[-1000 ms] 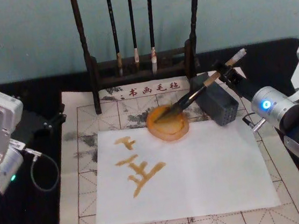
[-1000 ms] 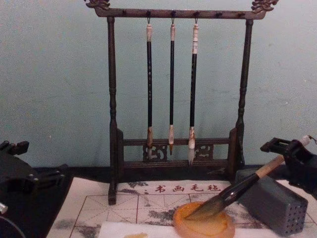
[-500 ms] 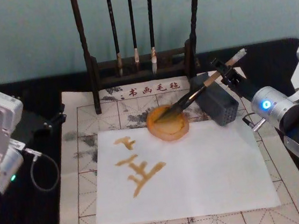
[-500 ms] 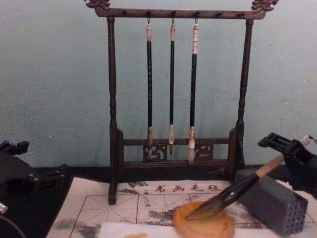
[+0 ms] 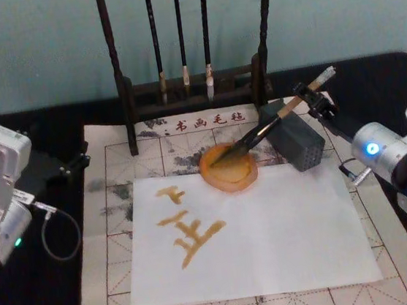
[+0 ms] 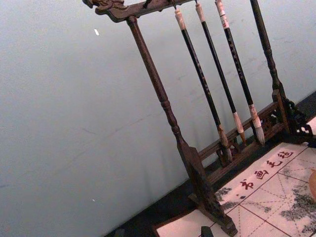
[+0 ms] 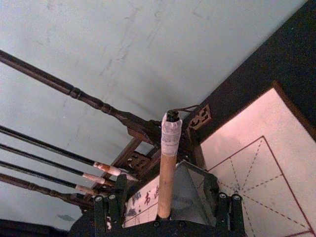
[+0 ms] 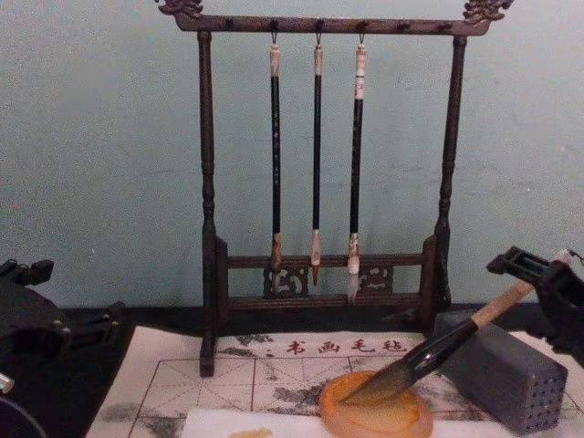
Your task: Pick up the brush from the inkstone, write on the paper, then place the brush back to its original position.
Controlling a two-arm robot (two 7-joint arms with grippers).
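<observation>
Resting w/ bristles in the inkstone (image 5: 228,167) at the paper's (image 5: 271,233) far edge, the brush (image 5: 277,119) leans on the grey block (image 5: 295,142), right gripper (image 5: 317,101) fingers spread just off its handle, so a snagged finger could tip it out; left gripper (image 5: 79,161) parked near mat's left edge, fingers unclear

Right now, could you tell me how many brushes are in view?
4: three thin brushes hang side by side on the rack; the large brush leans tip-down in the inkstone.
</observation>
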